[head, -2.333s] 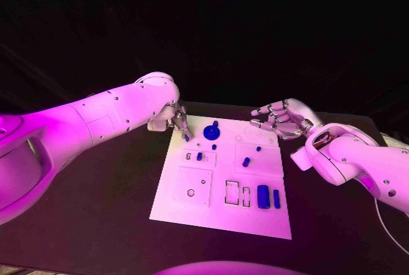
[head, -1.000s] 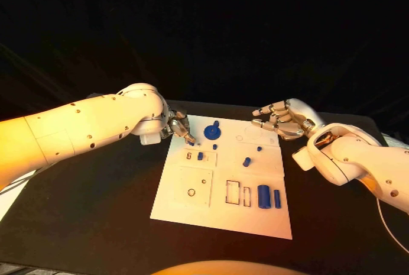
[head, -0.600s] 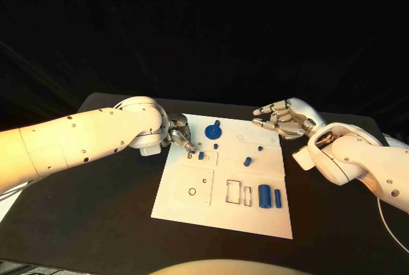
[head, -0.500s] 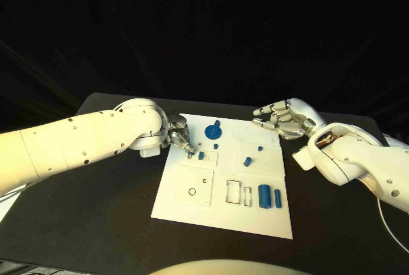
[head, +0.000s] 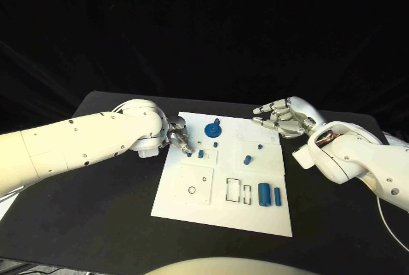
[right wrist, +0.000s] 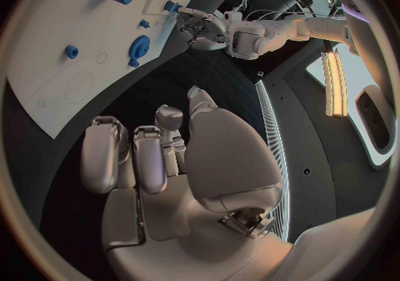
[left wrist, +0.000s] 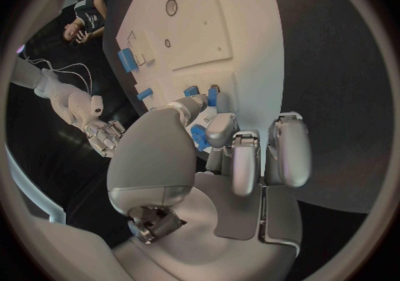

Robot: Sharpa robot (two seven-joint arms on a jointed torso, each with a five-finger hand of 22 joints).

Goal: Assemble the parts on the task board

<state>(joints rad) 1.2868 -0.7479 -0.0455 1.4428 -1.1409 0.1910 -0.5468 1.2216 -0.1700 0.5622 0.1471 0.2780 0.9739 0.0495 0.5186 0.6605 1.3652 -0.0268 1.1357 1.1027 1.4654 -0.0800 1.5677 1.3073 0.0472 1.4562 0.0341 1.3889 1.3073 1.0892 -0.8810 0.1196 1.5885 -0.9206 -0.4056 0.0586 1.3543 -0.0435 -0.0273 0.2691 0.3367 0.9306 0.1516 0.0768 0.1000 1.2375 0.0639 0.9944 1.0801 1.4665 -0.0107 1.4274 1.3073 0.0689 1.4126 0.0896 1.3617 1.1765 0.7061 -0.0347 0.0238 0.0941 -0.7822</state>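
Parts [head: 263,194] lie scattered on the white board [head: 204,207] mid-table. Left hand [head: 178,139] pinches a small blue piece [left wrist: 199,138], apparently to seat it. Right hand [head: 282,119] hovers curled, holding nothing.

Two glossy white arm shells dotted with small dark screws; behind the silver, segmented left hand [head: 178,136] and right hand [head: 279,118], thin white cables run beside each wrist.
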